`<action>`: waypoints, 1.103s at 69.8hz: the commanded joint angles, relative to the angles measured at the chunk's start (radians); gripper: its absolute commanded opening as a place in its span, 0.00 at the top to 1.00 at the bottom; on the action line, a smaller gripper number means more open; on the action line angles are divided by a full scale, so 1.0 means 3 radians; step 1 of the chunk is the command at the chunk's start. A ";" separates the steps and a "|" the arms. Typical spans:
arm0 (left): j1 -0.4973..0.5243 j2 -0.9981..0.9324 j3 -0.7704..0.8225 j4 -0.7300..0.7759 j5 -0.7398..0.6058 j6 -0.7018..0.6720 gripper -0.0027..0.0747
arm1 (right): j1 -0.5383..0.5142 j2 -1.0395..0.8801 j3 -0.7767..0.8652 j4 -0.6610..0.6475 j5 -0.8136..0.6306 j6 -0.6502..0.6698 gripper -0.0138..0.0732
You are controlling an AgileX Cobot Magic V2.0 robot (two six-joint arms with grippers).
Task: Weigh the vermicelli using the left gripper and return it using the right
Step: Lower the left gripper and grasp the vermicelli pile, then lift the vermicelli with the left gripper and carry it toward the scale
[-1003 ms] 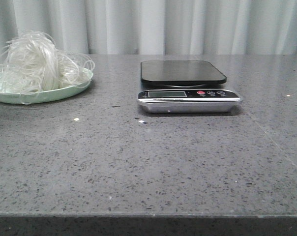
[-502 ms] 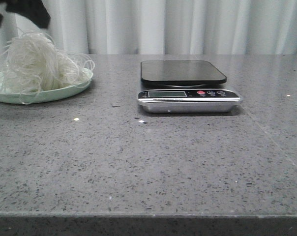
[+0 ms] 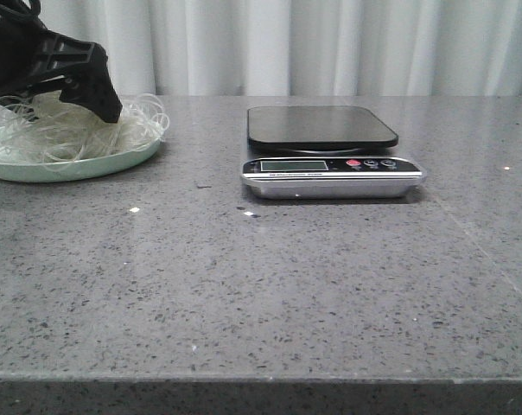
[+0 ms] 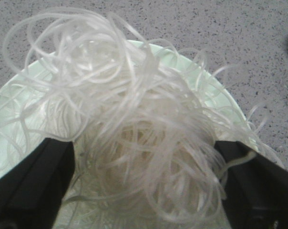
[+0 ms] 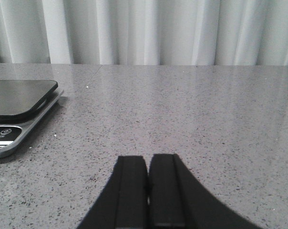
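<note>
The vermicelli [image 3: 127, 128] is a fluffy tangle of whitish strands on a pale green plate [image 3: 71, 164] at the table's far left. My left gripper [image 3: 58, 99] has come down into the pile, squashing its top. In the left wrist view the vermicelli [image 4: 134, 129] fills the plate [image 4: 220, 100], and my left gripper [image 4: 144, 176] is open, with one black finger [image 4: 34, 181] on each side of the tangle. A kitchen scale [image 3: 330, 151] with a black platform stands at centre. My right gripper [image 5: 147, 164] is shut and empty, low over bare table; it does not show in the front view.
The scale's edge [image 5: 20, 102] shows in the right wrist view, off to the side of the right gripper. A white curtain [image 3: 330, 43] hangs behind the table. A few small crumbs [image 3: 134, 209] lie on the grey speckled tabletop [image 3: 270, 294].
My left gripper has come down from above the frame into the vermicelli pile, pressing it flatter. The scale and plate have not moved.
</note>
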 commanded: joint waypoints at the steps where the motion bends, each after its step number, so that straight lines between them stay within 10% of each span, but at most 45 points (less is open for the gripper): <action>1: -0.0007 -0.0078 -0.0083 -0.0002 -0.0117 0.0003 0.36 | -0.0011 -0.0055 -0.0028 0.0001 -0.0231 -0.0020 0.67; 17: -0.0007 -0.0078 -0.0088 -0.0002 -0.0117 0.0003 0.80 | -0.0011 -0.0055 -0.0028 0.0001 -0.0231 -0.0020 0.67; 56: -0.0043 -0.0620 -0.0693 -0.0008 0.0003 0.0003 0.78 | -0.0011 -0.0055 -0.0028 0.0001 -0.0231 -0.0020 0.67; 77: -0.0751 -0.0725 -0.1267 -0.0008 -0.0058 0.0003 0.78 | -0.0011 -0.0055 -0.0028 0.0001 -0.0228 -0.0020 0.67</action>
